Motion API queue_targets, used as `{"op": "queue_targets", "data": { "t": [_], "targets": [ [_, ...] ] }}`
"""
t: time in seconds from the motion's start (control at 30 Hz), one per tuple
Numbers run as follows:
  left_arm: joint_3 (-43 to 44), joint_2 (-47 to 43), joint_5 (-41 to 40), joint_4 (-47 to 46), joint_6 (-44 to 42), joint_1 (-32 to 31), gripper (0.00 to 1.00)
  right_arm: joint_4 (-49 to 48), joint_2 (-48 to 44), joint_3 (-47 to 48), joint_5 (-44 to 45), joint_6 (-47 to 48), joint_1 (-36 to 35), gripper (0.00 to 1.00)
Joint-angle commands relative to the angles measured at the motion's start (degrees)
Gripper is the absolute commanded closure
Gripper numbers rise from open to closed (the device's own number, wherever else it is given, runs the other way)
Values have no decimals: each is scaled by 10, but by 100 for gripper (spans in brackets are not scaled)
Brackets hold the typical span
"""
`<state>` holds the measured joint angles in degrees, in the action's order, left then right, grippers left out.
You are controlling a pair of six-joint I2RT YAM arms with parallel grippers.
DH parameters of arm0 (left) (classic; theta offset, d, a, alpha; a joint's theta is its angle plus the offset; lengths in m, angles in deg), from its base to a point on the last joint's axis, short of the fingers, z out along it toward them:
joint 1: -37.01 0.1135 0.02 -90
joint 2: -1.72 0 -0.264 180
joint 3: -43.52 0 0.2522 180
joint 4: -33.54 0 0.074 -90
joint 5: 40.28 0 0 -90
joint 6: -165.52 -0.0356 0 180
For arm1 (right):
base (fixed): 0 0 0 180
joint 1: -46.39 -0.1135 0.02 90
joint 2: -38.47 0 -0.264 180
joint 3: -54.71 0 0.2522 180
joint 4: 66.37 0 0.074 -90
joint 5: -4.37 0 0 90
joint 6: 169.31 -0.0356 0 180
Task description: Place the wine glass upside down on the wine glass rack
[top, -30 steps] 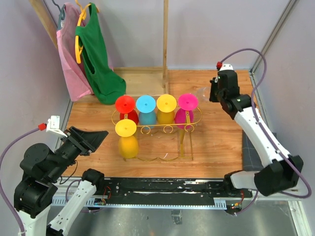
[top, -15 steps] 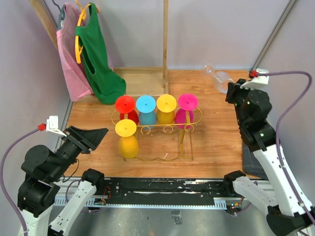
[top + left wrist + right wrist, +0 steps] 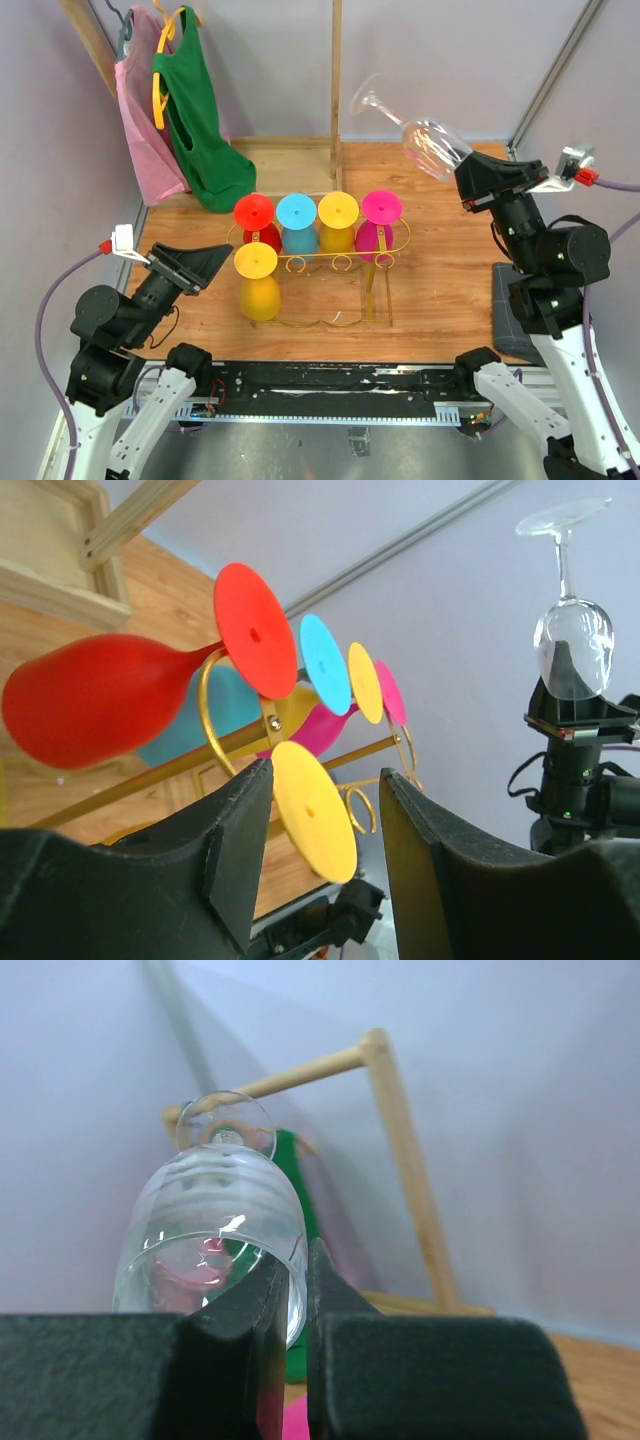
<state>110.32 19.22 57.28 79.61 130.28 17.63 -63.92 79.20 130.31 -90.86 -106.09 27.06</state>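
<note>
Wooden table (image 3: 440, 290) underlies all. Gold wire wine glass rack (image 3: 342, 263) at centre, five coloured goblets (image 3: 299, 212) in it, feet up. My left gripper (image 3: 205, 265) low at near left, jaws half apart, empty. My right gripper (image 3: 292, 1290) high, right of rack, jaws nipping rim wall of clear wine glass (image 3: 432, 145), foot uppermost, tilted. I judge glass light, rigid, slick, breakable: pinch gently, stem safer hold.

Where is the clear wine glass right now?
In the top view the clear wine glass is held aloft at far right, rim pinched in the right gripper, foot up, beyond the pink glass on the gold rack.
</note>
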Motion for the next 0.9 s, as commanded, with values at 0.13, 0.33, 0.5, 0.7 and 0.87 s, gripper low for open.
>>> {"op": "queue_targets", "data": {
  "t": [0.13, 0.33, 0.5, 0.7, 0.87],
  "targets": [
    [-67, 18, 68, -256, 82, -3, 48, -217, 84, 43, -278, -183, -12, 99],
    [-40, 90, 103, -330, 98, -3, 47, -315, 121, 51, -364, -250, -12, 99],
    [-40, 141, 155, -455, 158, -3, 46, -397, 154, 64, -415, -320, -12, 99],
    [-35, 178, 203, -579, 232, -3, 47, -546, 202, 66, -444, -428, -12, 99],
    [-21, 195, 235, -638, 280, -3, 43, -644, 253, 73, -441, -512, -17, 99]
  ]
}}
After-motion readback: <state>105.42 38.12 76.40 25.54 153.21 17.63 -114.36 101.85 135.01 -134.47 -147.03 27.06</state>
